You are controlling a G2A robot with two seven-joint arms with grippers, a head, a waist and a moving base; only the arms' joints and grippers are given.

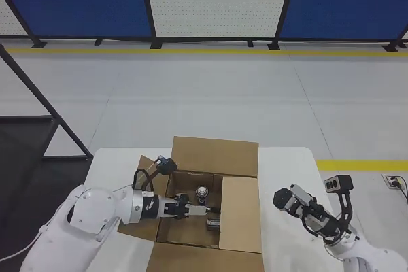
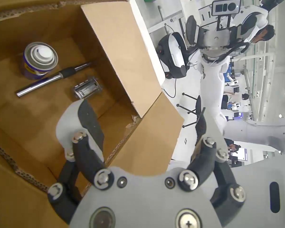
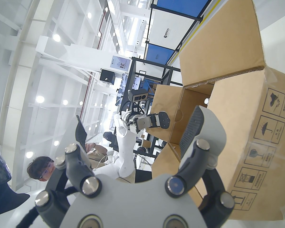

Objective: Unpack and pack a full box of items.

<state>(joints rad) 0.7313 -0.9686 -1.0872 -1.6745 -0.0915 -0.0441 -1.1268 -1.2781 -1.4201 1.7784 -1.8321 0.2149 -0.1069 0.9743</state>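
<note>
An open cardboard box (image 1: 215,156) stands in the middle of the white table (image 1: 285,163). On its floor lie a small blue can (image 2: 39,60) standing upright, a slim metal tool (image 2: 54,78) with a black grip, and a short metal cylinder (image 2: 87,90). The can (image 1: 202,192) and the cylinder (image 1: 213,223) also show from above. My left gripper (image 2: 144,124) hangs open over the box, above the floor and a short way from the cylinder, holding nothing. My right gripper (image 3: 137,131) is open and empty, outside the box's right wall (image 3: 239,119).
The box flaps stand up or splay outward; the right flap (image 1: 240,212) leans over the opening. Bare table lies on both sides of the box. A black frame (image 1: 27,122) stands off the table's left. The left gripper (image 3: 158,120) shows far off over the box.
</note>
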